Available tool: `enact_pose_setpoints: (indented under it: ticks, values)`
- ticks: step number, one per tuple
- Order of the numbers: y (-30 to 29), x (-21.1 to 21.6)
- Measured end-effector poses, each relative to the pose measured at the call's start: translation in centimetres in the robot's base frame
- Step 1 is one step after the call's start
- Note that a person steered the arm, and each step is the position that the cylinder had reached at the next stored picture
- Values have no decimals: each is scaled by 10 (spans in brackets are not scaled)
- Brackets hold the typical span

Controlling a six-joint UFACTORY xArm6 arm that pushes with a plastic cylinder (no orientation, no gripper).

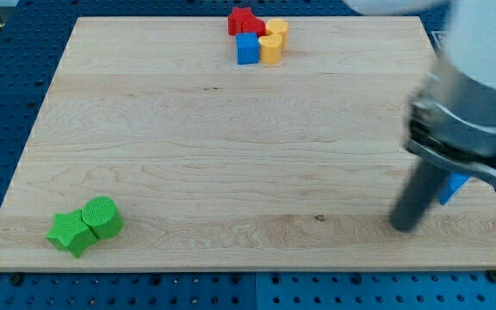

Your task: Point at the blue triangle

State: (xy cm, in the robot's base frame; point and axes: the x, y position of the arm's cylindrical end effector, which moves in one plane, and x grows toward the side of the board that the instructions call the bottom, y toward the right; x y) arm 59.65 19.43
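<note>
My tip point(403, 226) was moving fast at or just over the wooden board point(231, 164) near its right edge, toward the lower corner; as a bare rod it had nothing to open or close and clamped nothing. Just beside it, at about two o'clock from the tip's end, a sliver of the blue triangle point(456, 187) showed behind the rod and the arm's housing point(472, 103), most of the block being hidden, so its shape could only partly be made out. Whether the rod touched the block could not be told, though the two sat very close. Judged from that, the pointing looked nearly or already done: the tip was right next to the target, and at most a small nudge toward two o'clock seemed left. Well apart, at about eleven o'clock across the board, a cluster sat near the top edge: a red star point(242, 20), a blue cube point(247, 48) and two yellow blocks point(272, 41). Far off at about nine o'clock, in the lower-left corner, a green star point(70, 232) touched a green cylinder point(102, 216)
</note>
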Motion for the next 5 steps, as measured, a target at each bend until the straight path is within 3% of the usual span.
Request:
enact_pose_setpoints:
  ticks: [2, 3, 5]
  values:
    - [34, 14]
    - [82, -10]
    - [92, -37]
